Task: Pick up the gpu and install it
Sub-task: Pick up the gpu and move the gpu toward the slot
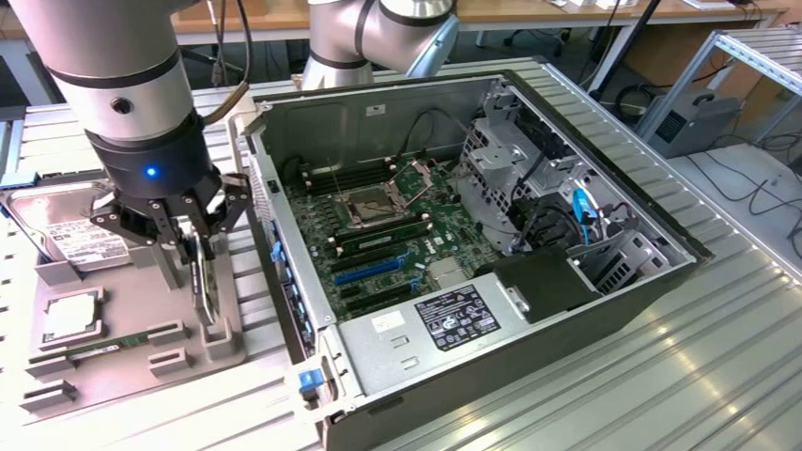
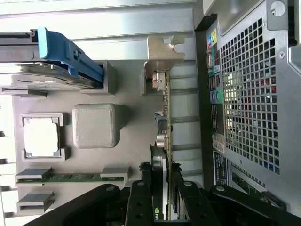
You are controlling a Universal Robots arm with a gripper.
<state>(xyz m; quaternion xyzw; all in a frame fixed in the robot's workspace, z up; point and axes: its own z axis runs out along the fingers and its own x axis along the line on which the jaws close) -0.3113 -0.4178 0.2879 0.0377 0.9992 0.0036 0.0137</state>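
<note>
The room was a workshop: wooden desks (image 1: 527,11) ran along the far wall behind the case, a metal rack (image 1: 752,56) stood beyond the case on the exterior view's right, and cables trailed over the floor near it. A ribbed aluminium table (image 1: 701,376) carried everything.

The case (image 1: 527,357) lay on its side in the middle of the table with its panel off, so the motherboard (image 1: 376,225) faced up. The arm (image 1: 119,75) reached down just beside the case, on the exterior view's left. Below it, against that same side of the case, sat a grey tray (image 1: 126,282).

On the tray, farther from the case than the arm, lay the hard drive (image 1: 75,235), then the CPU (image 1: 71,318) in its square nest, then the memory stick (image 1: 107,346) between two small blocks.

The gpu (image 1: 205,282) stood on edge in the part of the tray nearest the case, running parallel to the case's wall and apart from it. Its silvery bracket (image 2: 164,52) was at the end away from the claw.

The gripper (image 1: 188,230) was straight above the card, at a narrow setting. Its black fingers (image 2: 138,207) sat on either side of the cooler end and pressed on both faces — holding the gpu. Whether the card's lower edge had left the tray slot could not be told.
</note>
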